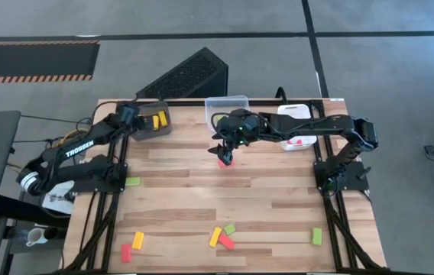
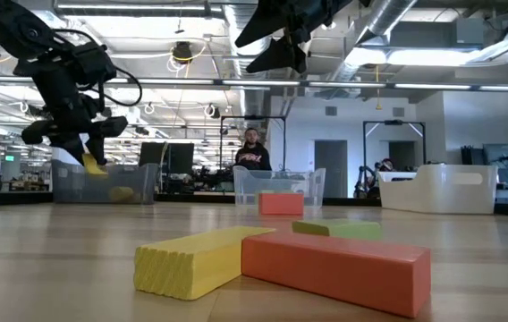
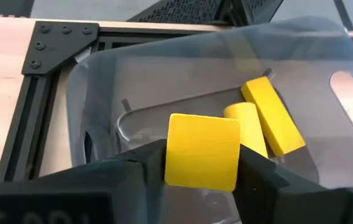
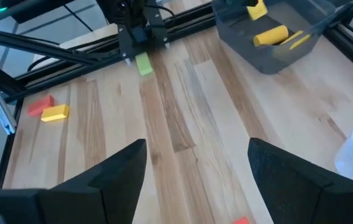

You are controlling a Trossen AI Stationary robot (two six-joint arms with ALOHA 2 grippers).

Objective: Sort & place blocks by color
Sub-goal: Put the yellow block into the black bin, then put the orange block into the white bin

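High view: left claw [image 1: 150,121] hovers over the dark bin [image 1: 156,131]; right claw [image 1: 225,149], spread empty, hangs above a red block [image 1: 225,161]. Left wrist view: fingers clamp a yellow block [image 3: 202,151]; release it squarely inside the walls.

Overhead and table-level views of one table [image 1: 202,183]; wrist cameras close, sharing its bin corner.

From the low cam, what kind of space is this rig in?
Probably an open industrial lab or workshop: exposed ceiling ducts and strip lights overhead, bare concrete floor with a hazard-striped mat, and a person standing among other workstations behind the table.
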